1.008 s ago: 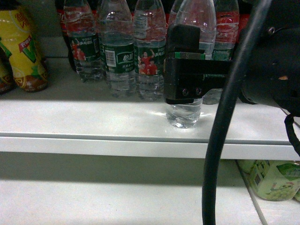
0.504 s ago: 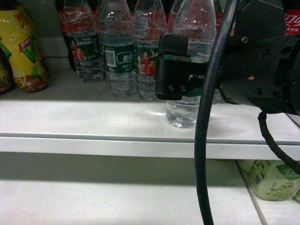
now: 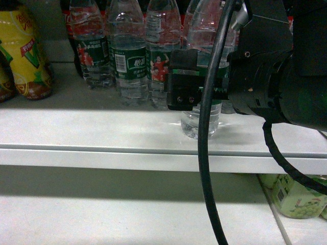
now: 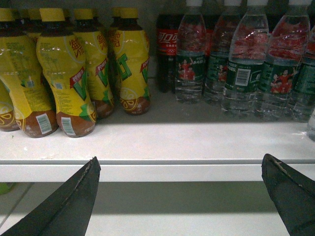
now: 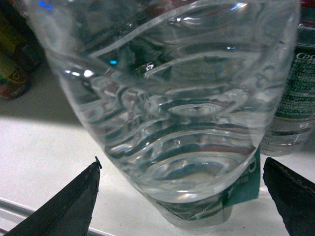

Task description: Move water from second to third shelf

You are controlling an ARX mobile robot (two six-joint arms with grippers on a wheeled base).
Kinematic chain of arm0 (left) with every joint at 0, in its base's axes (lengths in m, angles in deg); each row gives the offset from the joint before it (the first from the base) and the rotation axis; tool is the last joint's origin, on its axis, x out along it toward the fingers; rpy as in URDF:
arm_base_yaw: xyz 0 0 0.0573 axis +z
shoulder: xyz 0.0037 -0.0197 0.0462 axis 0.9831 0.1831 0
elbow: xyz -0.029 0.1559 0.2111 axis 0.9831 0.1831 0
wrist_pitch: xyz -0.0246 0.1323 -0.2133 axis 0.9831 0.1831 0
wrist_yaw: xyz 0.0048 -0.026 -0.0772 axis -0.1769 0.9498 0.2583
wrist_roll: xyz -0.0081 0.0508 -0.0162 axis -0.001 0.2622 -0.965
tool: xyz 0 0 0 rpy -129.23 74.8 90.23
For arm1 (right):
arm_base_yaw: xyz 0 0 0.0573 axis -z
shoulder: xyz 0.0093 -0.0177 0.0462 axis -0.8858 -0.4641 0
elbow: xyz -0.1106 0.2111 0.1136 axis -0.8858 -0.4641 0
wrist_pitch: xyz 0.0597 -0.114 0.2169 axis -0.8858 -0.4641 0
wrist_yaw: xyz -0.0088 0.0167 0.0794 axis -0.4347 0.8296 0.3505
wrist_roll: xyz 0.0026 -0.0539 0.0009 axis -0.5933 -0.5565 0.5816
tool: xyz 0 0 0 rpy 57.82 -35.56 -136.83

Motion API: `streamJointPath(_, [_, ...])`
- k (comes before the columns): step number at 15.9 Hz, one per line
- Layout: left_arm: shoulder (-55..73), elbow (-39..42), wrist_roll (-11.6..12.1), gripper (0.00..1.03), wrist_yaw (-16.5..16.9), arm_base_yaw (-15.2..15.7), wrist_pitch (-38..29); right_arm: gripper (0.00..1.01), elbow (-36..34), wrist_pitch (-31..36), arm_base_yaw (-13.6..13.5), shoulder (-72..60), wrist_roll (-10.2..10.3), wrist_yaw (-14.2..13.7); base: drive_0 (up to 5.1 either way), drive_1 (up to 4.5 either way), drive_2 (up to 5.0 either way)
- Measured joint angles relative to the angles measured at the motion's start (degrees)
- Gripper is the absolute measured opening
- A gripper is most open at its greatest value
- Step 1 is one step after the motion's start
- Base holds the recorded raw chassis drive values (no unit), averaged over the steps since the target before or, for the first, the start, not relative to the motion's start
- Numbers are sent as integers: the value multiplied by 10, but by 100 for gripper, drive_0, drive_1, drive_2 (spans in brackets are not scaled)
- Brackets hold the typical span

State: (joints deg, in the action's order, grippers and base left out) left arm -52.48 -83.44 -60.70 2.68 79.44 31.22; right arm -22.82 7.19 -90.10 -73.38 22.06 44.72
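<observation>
Landmark: the white metal shelf [image 3: 102, 132] carrying the drinks; every place below is given relative to it.

Item 1. The water: a clear ribbed plastic bottle of colourless water with a dark green label band [image 3: 200, 125]. I see it standing upright near the shelf's front edge, forward of the back row, its base resting on the shelf surface. In the right wrist view it [image 5: 167, 108] fills nearly the whole frame, sitting between the two dark fingertips [image 5: 69, 206].

Item 2. My right gripper [image 3: 196, 81], black with a green strip. It sits above the shelf at the bottle's label height, one finger on the bottle's left flank. The fingertips stand wide on either side of the bottle; I cannot tell whether the pads touch it.

Item 3. My left gripper [image 4: 182, 196]. It hangs in front of the shelf's front lip and lower, fingers spread wide, nothing between them.

Item 4. Row of matching clear water bottles with green and red labels [image 3: 130, 56], at the back of the shelf, behind the task bottle.

Item 5. Yellow lemon-tea bottles with yellow caps [image 4: 64, 73], grouped at the shelf's left end.

Item 6. Dark cola bottle with red label [image 4: 167, 49], at the shelf's rear, between the tea and the water row.

Item 7. Pale green bottles [image 3: 294, 196], on the level under the shelf, at its right.

Item 8. Black cable [image 3: 207, 153], hanging across the front of the shelf.
</observation>
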Motion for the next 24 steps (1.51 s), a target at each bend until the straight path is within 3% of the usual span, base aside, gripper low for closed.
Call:
streamJointPath(8, [0,0,0,98,0,0,0,95,29,0,-9,-32,-17,-23,0,0,0])
streamJointPath(12, [0,0,0,98,0,0,0,54,29,5,-16,-31,-38,-33,0,0,0])
streamJointPath(14, [0,0,0,98,0,0,0,41,29,5,-16,-30,-45,-35,0,0,0])
streamJointPath(19, [0,0,0,98,0,0,0,36,25,9,-18,-25,-54,-36,0,0,0])
streamJointPath(24, [0,0,0,98,0,0,0,36,-37,14,-11,32,-54,-7,0,0,0])
